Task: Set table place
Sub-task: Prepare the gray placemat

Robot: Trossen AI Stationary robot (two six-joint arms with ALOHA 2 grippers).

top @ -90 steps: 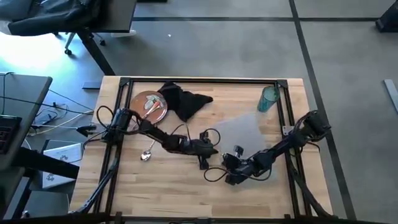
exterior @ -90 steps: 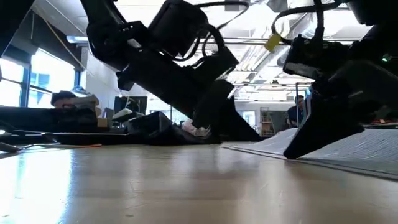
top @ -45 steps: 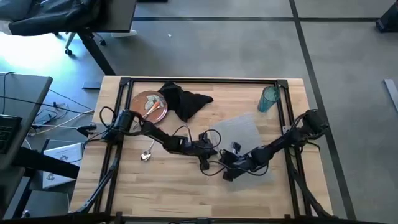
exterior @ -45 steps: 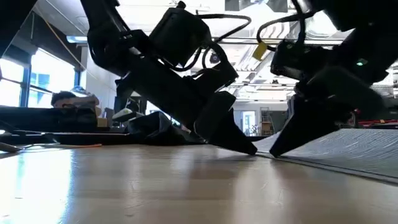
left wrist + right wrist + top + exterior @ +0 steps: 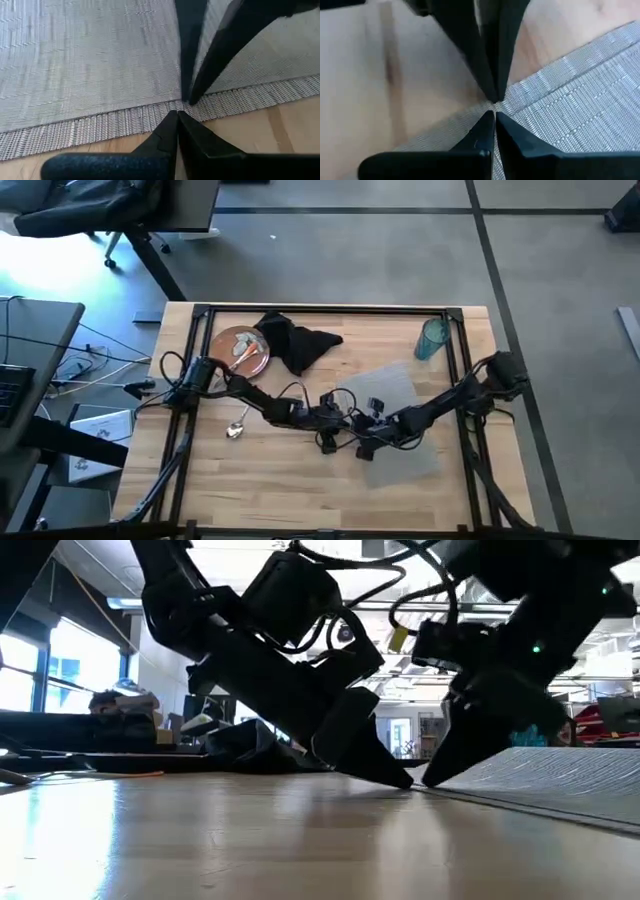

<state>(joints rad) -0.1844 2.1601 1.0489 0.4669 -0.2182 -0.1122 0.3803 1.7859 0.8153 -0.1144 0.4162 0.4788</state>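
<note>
Grey placemat (image 5: 400, 430) edge meets both closed pincers, left pincer (image 5: 177, 114) and right pincer (image 5: 494, 113).

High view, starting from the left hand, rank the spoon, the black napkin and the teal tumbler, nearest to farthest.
From the left hand, at mid-table on the placemat's edge:
1. Spoon, on bare wood toward the left arm's side.
2. Black napkin, at the far edge beside the plate.
3. Teal tumbler, at the far right corner.
The spoon and napkin are fairly close in rank.
</note>
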